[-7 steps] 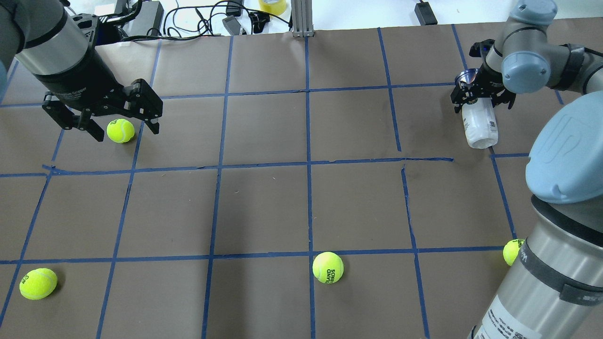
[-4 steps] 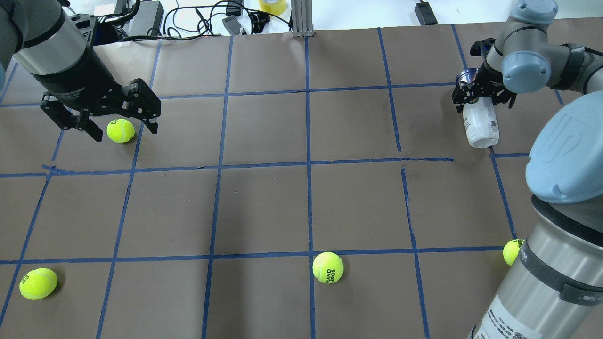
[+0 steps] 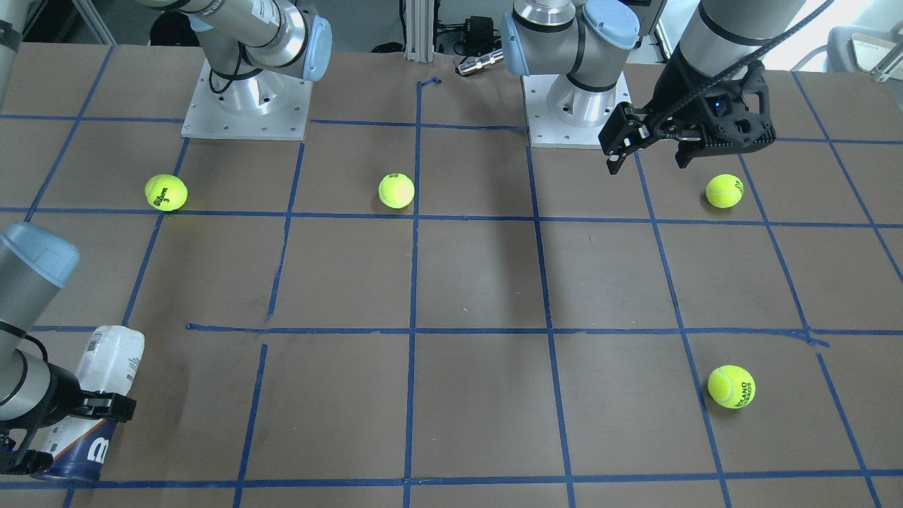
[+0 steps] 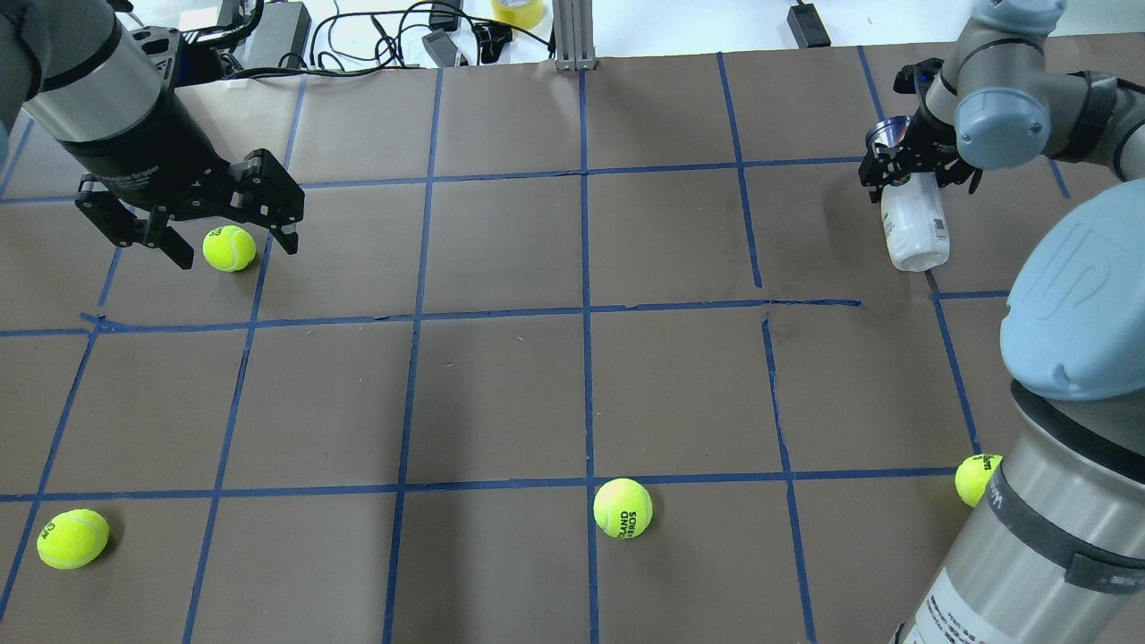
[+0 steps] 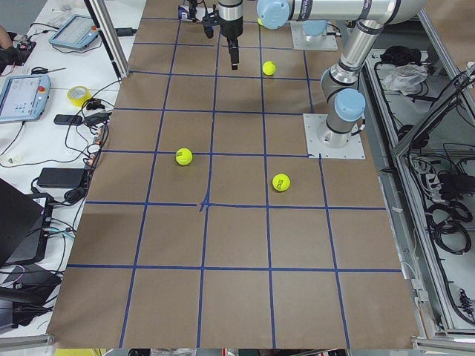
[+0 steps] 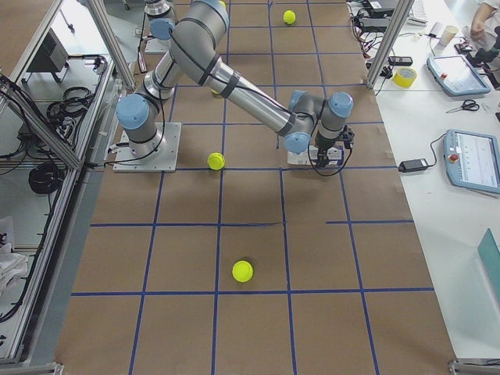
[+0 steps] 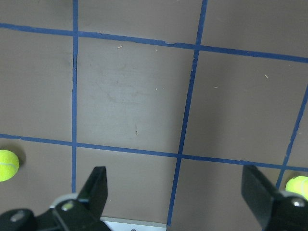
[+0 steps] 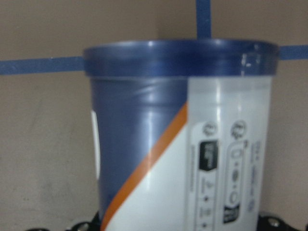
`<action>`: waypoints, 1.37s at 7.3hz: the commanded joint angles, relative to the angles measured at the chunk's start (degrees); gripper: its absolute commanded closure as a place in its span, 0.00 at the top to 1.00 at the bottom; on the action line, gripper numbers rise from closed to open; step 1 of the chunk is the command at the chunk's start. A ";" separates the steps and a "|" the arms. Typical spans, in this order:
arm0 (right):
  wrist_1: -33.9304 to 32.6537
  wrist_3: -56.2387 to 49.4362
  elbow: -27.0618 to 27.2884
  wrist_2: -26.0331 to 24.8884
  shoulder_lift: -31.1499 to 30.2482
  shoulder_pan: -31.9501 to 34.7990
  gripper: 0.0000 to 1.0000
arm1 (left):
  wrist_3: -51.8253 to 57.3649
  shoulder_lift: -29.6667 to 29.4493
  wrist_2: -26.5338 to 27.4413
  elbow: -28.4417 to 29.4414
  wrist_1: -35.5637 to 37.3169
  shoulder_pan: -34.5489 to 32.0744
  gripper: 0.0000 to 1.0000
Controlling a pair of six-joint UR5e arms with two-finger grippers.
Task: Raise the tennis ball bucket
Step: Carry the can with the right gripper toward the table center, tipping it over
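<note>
Though the far edge is cluttered w/ cables (image 4: pixel 376 36) and a yellow tape roll (image 4: pixel 517 11), the table (image 4: pixel 501 394) itself is plain brown paper w/ a blue tape grid (image 4: pixel 586 313). Near side, L to R: a tennis ball (image 4: pixel 72 538) at the left edge, a second ball (image 4: pixel 623 508) in the centre, a third ball (image 4: pixel 975 478) half hidden by the right arm's base. Far side, L to R: the left gripper (image 4: pixel 234 253) hangs above the table, angled down, jaws spread wide, nothing in them, a fourth ball (image 4: pixel 229 248) on the paper close by. At far right, the right gripper (image 4: pixel 914 172) is clamped round the tennis ball bucket (image 4: pixel 914 228) near its blue-banded end, the white end pointing back toward the robot. The bucket is tilted; can't tell if it's clear of the paper.
</note>
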 commanded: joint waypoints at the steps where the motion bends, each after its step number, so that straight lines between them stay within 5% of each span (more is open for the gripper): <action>1: 0.87 -1.52 0.10 0.66 -1.68 2.73 0.78 | 0.04 0.05 0.00 0.00 0.07 0.07 1.00; 5: 3.43 -3.97 0.11 0.58 -6.43 18.44 0.75 | -0.04 -0.04 -0.09 0.00 0.33 0.16 1.00; 8: 1.76 -22.57 0.10 2.58 -6.52 24.79 0.71 | 1.70 -0.92 0.26 0.00 5.52 1.90 1.00; 10: -3.03 -24.19 0.19 2.60 -5.83 31.20 0.72 | 9.93 -1.01 0.00 0.00 5.17 7.60 1.00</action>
